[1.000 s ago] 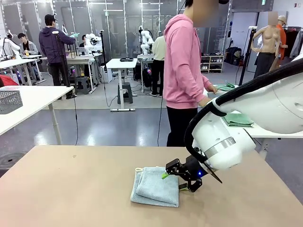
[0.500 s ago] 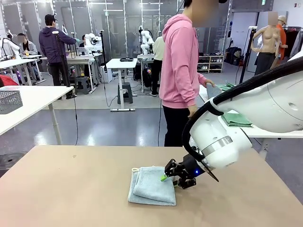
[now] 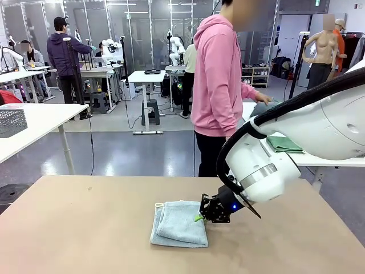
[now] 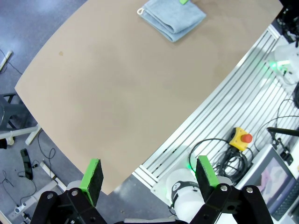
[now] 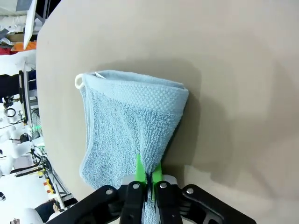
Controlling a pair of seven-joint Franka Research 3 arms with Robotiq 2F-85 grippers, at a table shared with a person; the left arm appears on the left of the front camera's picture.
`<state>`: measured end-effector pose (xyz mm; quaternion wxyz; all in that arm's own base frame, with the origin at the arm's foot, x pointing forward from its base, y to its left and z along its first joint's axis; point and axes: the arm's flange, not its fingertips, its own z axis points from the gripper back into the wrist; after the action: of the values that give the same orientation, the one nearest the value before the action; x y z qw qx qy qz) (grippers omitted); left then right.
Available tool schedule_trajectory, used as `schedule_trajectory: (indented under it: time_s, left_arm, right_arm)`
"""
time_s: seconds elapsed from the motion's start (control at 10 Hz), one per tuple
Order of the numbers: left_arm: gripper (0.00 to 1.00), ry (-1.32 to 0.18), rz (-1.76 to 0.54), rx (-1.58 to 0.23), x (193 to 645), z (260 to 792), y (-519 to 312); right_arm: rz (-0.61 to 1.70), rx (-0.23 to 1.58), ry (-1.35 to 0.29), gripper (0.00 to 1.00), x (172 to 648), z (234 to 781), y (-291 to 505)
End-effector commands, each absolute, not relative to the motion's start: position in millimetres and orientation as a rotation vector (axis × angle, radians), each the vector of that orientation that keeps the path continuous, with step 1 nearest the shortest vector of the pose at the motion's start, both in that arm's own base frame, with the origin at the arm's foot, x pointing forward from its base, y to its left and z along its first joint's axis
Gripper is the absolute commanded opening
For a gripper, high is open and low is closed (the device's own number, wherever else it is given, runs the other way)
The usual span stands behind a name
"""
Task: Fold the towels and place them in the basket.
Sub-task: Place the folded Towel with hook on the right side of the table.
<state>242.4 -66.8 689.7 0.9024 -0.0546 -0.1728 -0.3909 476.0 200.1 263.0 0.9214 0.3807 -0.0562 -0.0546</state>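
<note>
At the far left, a dark grey lattice-walled plastic basket [image 3: 11,121] stood on a white side table [image 3: 51,117], well apart from the tan work table [image 3: 85,228].

In the left wrist view the left gripper [image 4: 148,176] hung high over the near edge of that table. Its green pads [image 4: 92,181] were spread wide, with nothing between them.

A small light blue terry towel [image 3: 177,224] lay folded a little right of the table's middle. It was close to square, and its longer run seemed to go from the near edge toward the far one, leaning slightly. The upper layer sat smaller on the lower one, so a blue margin showed along the left and near sides. A small white loop [image 3: 159,205] stuck out at the far-left corner, and a waffle-textured band crossed that end.

The right gripper [image 3: 201,216] reached in low from the right. Its fingers were pinched tight on the towel's right edge, with the cloth bunched between the pads.

Behind, a person in a pink hoodie [image 3: 219,74] stood turned toward the right.
</note>
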Motion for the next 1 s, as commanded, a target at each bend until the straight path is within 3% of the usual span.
schedule_trajectory:
  time_s: [0.0,0.4,0.5,0.7,0.9]
  left_arm:
    - [1.00,-0.358,-0.808,-0.111,243,691,-67]
    - [1.00,-0.358,-0.808,-0.111,243,691,-67]
    - [1.00,-0.358,-0.808,-0.111,243,691,-67]
    - [1.00,-0.358,-0.808,-0.111,243,691,-67]
    - [1.00,-0.358,-0.808,-0.111,243,691,-67]
  right_arm:
    - [-0.117,0.791,-0.113,0.00,477,261,197]
    - [-0.117,0.791,-0.113,0.00,477,261,197]
    - [-0.117,0.781,-0.115,0.05,476,263,198]
    - [0.021,0.688,-0.182,0.05,466,316,194]
    - [0.020,0.608,-0.223,0.05,463,330,155]
